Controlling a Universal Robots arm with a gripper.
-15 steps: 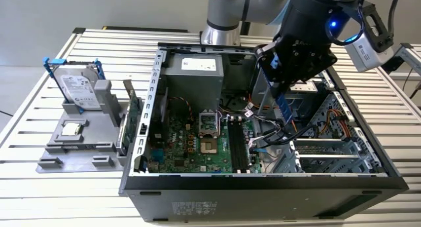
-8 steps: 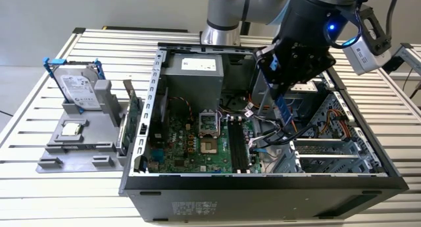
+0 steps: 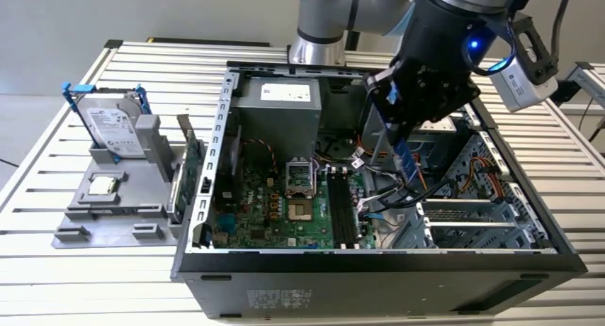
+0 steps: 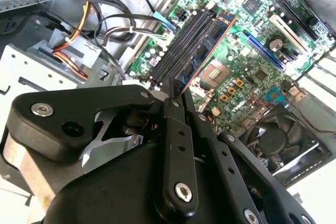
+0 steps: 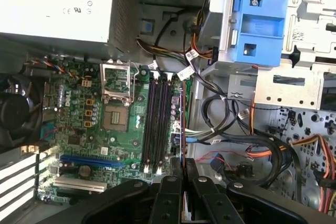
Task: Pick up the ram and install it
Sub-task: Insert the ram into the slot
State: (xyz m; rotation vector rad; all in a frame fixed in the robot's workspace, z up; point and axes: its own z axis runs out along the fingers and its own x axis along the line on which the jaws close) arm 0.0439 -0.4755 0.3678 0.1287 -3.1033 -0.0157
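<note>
- Slatted table (image 3: 57, 269): carries the whole set-up, with a grey fixture (image 3: 113, 205) towards the exterior view's left that holds a hard drive (image 3: 112, 127) and a large expansion card (image 3: 192, 163).
- Computer case (image 3: 378, 283): an open tower lying on its side, with its interior exposed to all cameras.
- Robot arm (image 3: 444, 28): reaches down into the open case from above.
- Motherboard (image 5: 79, 103): a green board on the floor of the case. The processor socket (image 5: 116, 115) is empty.
- Gripper (image 3: 395, 131): its fingers (image 4: 173, 108) are closed to a narrow pinch on the flat faces of the ram, gripping the end nearest the wrist.
- Memory slots (image 5: 157, 124): a group of long black parallel channels beside the socket, all apparently vacant.
- Ram (image 4: 202, 51): a thin blue-green stick carrying black chips.
  - It projects beyond the fingertips and tilts downward over the cables beside the motherboard.
  - It hangs well above the slots and off to one side, and appears unseated.
  - Judged light, rigid and thin, it is fragile under bending or twisting.
  - Its smooth faces could pivot in a small pinch.
  - Bare board near the edges offers the safest hold, away from the chips and the contact edge.
</note>
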